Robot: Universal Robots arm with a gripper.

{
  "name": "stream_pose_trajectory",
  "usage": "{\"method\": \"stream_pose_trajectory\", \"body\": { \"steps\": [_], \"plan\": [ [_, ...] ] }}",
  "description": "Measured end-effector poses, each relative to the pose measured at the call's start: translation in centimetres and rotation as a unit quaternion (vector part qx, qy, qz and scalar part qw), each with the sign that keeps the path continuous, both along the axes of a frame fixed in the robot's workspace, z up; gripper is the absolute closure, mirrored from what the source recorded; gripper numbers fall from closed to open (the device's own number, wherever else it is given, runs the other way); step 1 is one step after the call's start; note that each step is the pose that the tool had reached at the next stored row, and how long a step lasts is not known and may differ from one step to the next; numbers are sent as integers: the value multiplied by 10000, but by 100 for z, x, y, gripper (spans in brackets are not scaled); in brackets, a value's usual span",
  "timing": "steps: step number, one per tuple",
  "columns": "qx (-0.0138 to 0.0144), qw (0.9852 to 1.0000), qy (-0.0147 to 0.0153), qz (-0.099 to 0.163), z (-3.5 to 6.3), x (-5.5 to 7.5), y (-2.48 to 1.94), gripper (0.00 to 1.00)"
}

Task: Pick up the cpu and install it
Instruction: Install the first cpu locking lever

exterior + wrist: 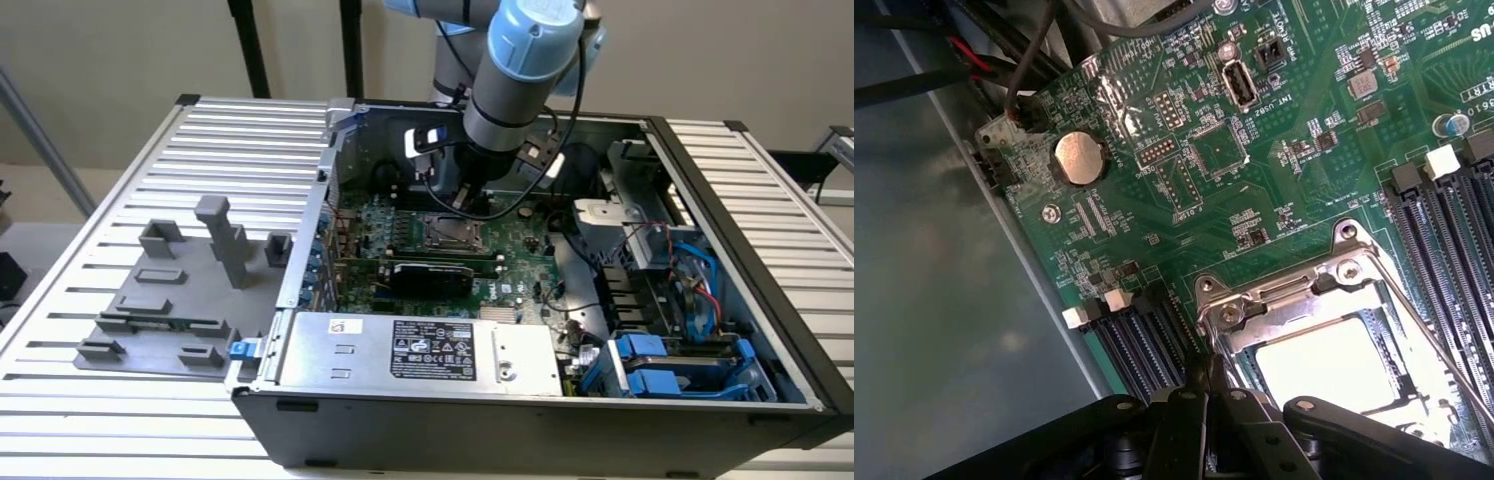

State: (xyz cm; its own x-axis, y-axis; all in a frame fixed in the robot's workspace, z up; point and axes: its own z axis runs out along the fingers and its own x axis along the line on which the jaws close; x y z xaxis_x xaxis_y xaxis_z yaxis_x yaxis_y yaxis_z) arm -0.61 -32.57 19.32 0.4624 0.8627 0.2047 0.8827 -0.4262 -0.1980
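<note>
The cpu (1332,365) shows as a pale, silvery square lying flat inside the black socket, ringed by the socket's metal frame (1274,300) on the green motherboard (1184,200). In the wrist view my gripper (1202,388) is shut, its black fingers (1179,420) meeting just beside the frame's corner, and I see nothing between them. In the exterior view the gripper (467,205) hangs inside the open computer case, just above the socket (447,235).
Grey fixture blocks (174,300) stand on the slatted table at the exterior view's left. Inside the case are a power supply (414,350), blue drive bays (667,365) and loose cables (534,190). Memory slots (1444,230) and a coin battery (1080,158) flank the socket.
</note>
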Motion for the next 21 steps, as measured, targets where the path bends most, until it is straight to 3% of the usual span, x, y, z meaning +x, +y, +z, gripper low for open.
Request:
{"method": "stream_pose_trajectory", "body": {
  "steps": [9,15,21],
  "plan": [
    [57,10000,0,0,20,2,4,89],
    [56,10000,30,0,93,1,-35,89],
    [58,10000,33,0,93,1,-41,89]
  ]
}}
